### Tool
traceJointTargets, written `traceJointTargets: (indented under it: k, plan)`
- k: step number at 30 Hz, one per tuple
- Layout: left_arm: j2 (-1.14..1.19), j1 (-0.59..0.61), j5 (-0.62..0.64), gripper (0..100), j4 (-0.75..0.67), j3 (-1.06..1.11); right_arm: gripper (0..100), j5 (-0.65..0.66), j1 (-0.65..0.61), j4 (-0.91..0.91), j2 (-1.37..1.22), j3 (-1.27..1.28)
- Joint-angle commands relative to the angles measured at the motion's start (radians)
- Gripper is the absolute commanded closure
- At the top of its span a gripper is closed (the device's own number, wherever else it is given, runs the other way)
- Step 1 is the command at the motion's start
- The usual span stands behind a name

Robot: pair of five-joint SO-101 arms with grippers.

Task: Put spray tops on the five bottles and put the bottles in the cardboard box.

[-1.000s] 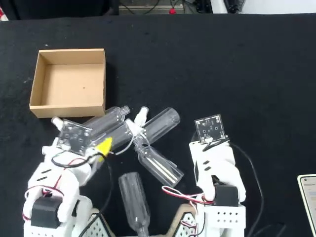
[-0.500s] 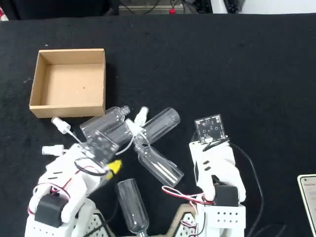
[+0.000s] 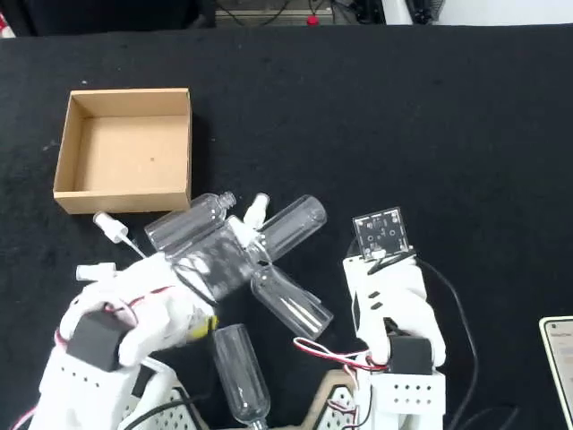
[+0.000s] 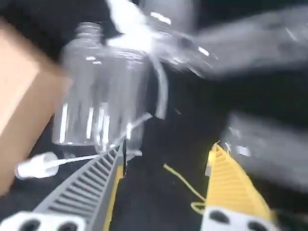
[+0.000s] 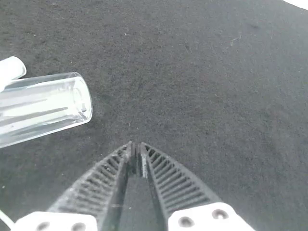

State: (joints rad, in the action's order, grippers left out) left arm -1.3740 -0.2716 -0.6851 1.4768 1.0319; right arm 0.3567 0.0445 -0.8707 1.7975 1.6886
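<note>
On black cloth, clear cylindrical bottles

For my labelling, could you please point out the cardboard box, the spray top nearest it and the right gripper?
cardboard box (image 3: 125, 152), high view, bare floor.
spray top (image 3: 107, 223), high view, white head.
right gripper (image 5: 136, 150), right wrist view, between shut fingertips.

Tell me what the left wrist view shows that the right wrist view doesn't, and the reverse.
Left wrist, not right wrist: the left gripper, open; a side of the cardboard box; an uncapped bottle lying beside the box; a loose spray top with its tube.
Right wrist, not left wrist: the right gripper, shut, and the base end of a lying bottle up close.
Both: the black table and clear bottles lying on it. Whether any bottle is the same one in both, I cannot tell.
</note>
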Motion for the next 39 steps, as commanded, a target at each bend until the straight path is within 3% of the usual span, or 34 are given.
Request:
traceJointTargets:
  k: [1,3,13,19,26,39]
  plan:
    - [0.115,-0.150,-0.292,73,0.204,-0.145,98.6,-0.002,0.020,0.017,0.099,-0.005]
    - [0.120,-0.231,-0.319,73,0.241,-0.148,98.6,-0.002,0.061,0.021,0.099,-0.005]
    - [0.130,-0.641,-0.221,73,0.190,-0.133,98.6,-0.002,0.121,0.043,0.099,-0.005]
    - [0.130,-0.654,-0.229,73,-0.026,-0.041,98.6,-0.064,0.199,0.078,0.099,-0.005]
    - [0.130,-0.631,-0.299,73,-0.213,0.079,98.6,-0.064,0.207,0.078,0.099,-0.005]
    - [0.130,-0.648,-0.370,73,-0.247,0.189,98.6,-0.069,0.207,0.078,0.099,-0.005]
